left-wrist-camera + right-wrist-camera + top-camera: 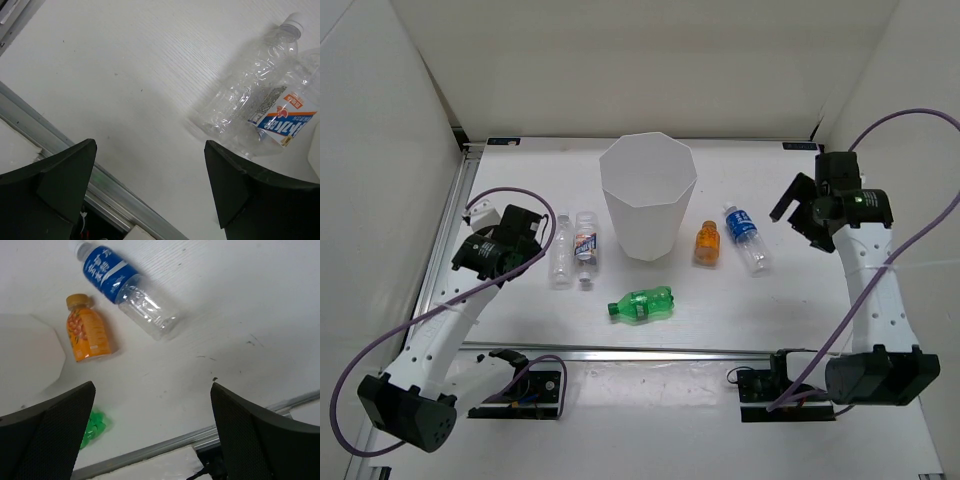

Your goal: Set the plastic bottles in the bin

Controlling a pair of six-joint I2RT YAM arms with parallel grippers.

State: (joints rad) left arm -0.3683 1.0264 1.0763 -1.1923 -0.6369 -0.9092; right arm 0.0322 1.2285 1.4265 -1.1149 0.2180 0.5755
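Note:
The white bin (646,226) stands upright at the table's middle back. The plain clear bottle (561,250) and the white-labelled bottle (585,240) lie side by side to its left. The orange bottle (707,243) and the blue-labelled bottle (745,238) lie to its right. The green bottle (642,304) lies in front of it. My left gripper (528,240) is open and empty, just left of the plain clear bottle (250,80). My right gripper (800,207) is open and empty, above the table to the right of the blue-labelled bottle (125,287).
A small cap (584,283) is on the near end of the white-labelled bottle (285,122). A metal rail (650,351) runs along the table's near edge. White walls enclose the back and sides. The orange bottle (89,332), green bottle (92,427) and bin (25,355) show in the right wrist view.

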